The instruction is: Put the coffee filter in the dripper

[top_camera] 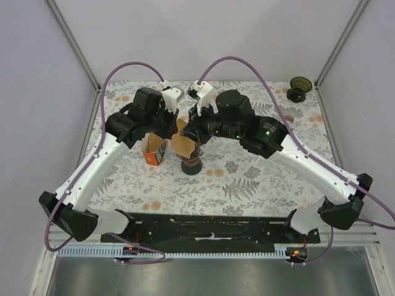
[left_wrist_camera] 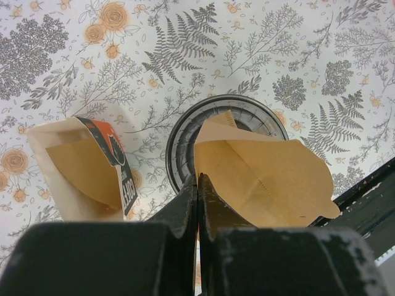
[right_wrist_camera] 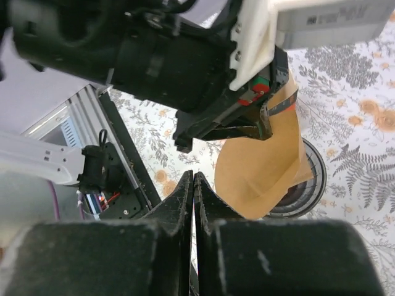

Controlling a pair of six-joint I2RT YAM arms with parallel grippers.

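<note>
A brown paper coffee filter [left_wrist_camera: 265,179] hangs from my left gripper [left_wrist_camera: 197,177], which is shut on its edge. It is tilted over the dark ribbed dripper [left_wrist_camera: 178,143], its lower corner inside the rim. From above, the filter [top_camera: 182,143] sits just over the dripper [top_camera: 190,164], between both arms. My right gripper [right_wrist_camera: 193,176] is shut and empty, just right of the filter [right_wrist_camera: 259,172] and not touching it. The right wrist view shows the left gripper's fingers [right_wrist_camera: 247,131] pinching the filter's top above the dripper [right_wrist_camera: 311,179].
An open orange and black filter box [left_wrist_camera: 86,166] with more filters stands just left of the dripper, also seen from above [top_camera: 154,152]. A second dark dripper [top_camera: 299,89] stands at the back right corner. The floral tablecloth [top_camera: 247,179] covers the table.
</note>
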